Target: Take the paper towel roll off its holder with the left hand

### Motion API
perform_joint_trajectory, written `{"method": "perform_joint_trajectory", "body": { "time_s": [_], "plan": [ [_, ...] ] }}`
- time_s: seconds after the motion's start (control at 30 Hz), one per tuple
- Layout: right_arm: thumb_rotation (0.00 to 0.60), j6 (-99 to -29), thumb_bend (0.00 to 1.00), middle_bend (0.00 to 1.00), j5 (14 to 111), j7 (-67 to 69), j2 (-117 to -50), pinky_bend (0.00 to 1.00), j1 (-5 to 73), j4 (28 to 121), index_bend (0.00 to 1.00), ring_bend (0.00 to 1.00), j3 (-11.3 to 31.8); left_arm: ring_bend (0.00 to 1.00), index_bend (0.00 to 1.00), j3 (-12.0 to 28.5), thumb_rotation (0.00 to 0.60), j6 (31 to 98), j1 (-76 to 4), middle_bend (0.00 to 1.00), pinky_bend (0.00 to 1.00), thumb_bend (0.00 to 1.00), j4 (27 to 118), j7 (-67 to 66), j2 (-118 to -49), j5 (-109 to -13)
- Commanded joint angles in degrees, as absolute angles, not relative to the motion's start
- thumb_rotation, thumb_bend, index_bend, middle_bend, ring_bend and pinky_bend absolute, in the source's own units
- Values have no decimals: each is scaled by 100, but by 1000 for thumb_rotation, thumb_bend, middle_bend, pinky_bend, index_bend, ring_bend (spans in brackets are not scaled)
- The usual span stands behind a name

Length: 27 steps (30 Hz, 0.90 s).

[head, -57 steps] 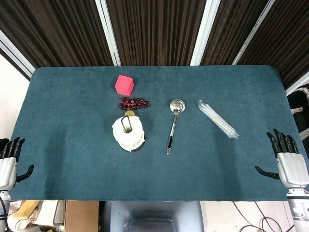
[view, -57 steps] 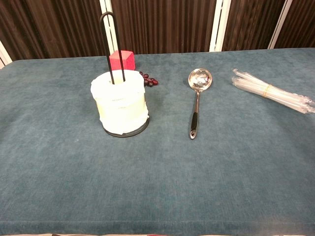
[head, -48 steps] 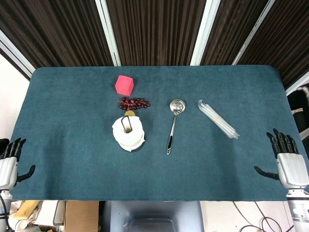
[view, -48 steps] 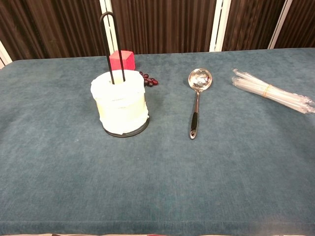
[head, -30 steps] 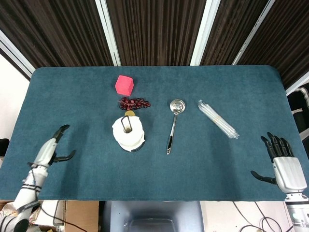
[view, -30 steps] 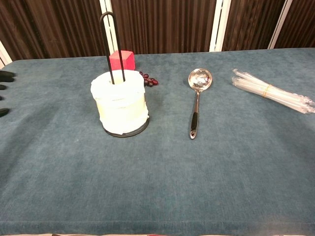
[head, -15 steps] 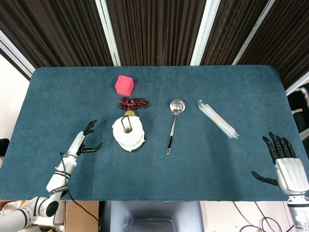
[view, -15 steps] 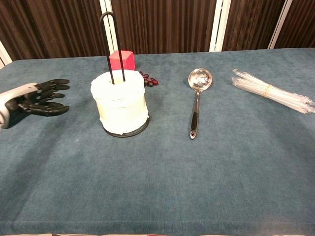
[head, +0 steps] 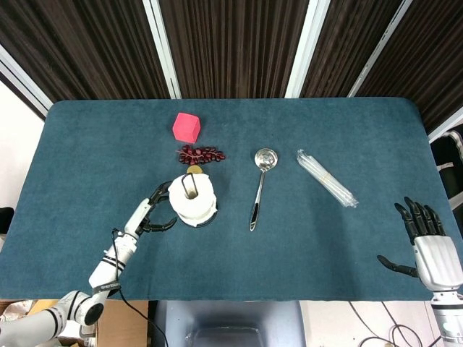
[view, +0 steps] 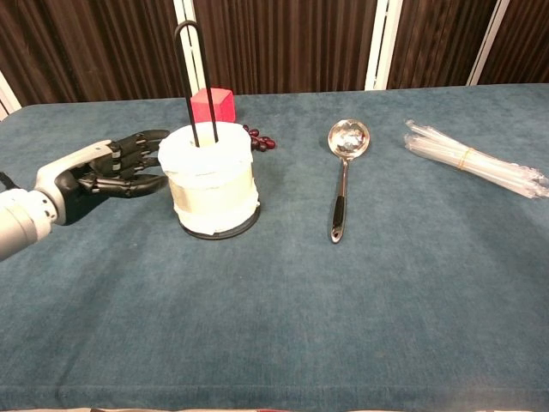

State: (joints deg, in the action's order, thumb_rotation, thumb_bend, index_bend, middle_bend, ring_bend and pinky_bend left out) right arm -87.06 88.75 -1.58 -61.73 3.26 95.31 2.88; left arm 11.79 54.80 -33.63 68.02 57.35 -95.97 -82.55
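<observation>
- Upright on its holder (view: 196,77), the paper towel roll (view: 210,178) stands left of centre on the bench (head: 325,246), with the black wire loop rising through its core and the round base showing under its lower edge.
- Just to the roll's left is the left hand (view: 107,170), held side-on with its dark fingers (view: 141,161) spread and reaching toward the paper; it holds nothing.
- From the chest view the fingertips look to be at the roll's side, perhaps brushing it, but contact cannot be settled from either view.
- From the head view the same left hand (head: 153,211) sits at the roll's (head: 193,196) left flank, its forearm running back toward the bench's near-left edge.
- Well apart from all this, the right hand (head: 427,244) hovers at the near-right corner of the bench, fingers apart and thumb out to the side, holding nothing; the chest view does not show it.
- Behind the roll lies a bunch of dark red grapes (head: 201,154), and behind those a pink cube (head: 186,127).
- To the roll's right a metal ladle (view: 343,176) lies flat, bowl away from the robot and black handle toward it.
- Further right again, a banded bundle of clear plastic straws (view: 474,160) lies at a slant on the bench.
</observation>
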Motion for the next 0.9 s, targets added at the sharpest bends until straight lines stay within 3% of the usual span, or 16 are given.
{"method": "perform_joint_trajectory", "body": {
  "time_s": [0.03,0.67,0.73,0.8,0.9],
  "plan": [
    [600,-8688,151,0,8859,-152,-6164,69,331,9538,0,0,292,0,0,1192,600,5491,-3493,0,116,348,6594,6025,-9851,-8256],
    [600,-8755,151,0,8802,32,-6076,69,309,9609,0,0,363,5,0,1320,600,5607,-3766,6,126,349,6096,5854,-10590,-7981],
    [600,-8757,151,0,8802,35,-6076,69,308,9608,0,0,364,45,13,1349,600,5642,-3754,49,200,357,6083,5841,-10624,-7943],
    [600,-8767,152,0,8803,43,-6076,69,306,9608,0,0,369,181,89,1425,600,5759,-3717,190,415,393,6019,5790,-10734,-7852],
    [600,-8759,151,0,8787,49,-6082,69,307,9603,0,0,375,327,223,1534,600,5956,-3680,331,605,440,5803,5509,-10953,-7707]
  ]
}}
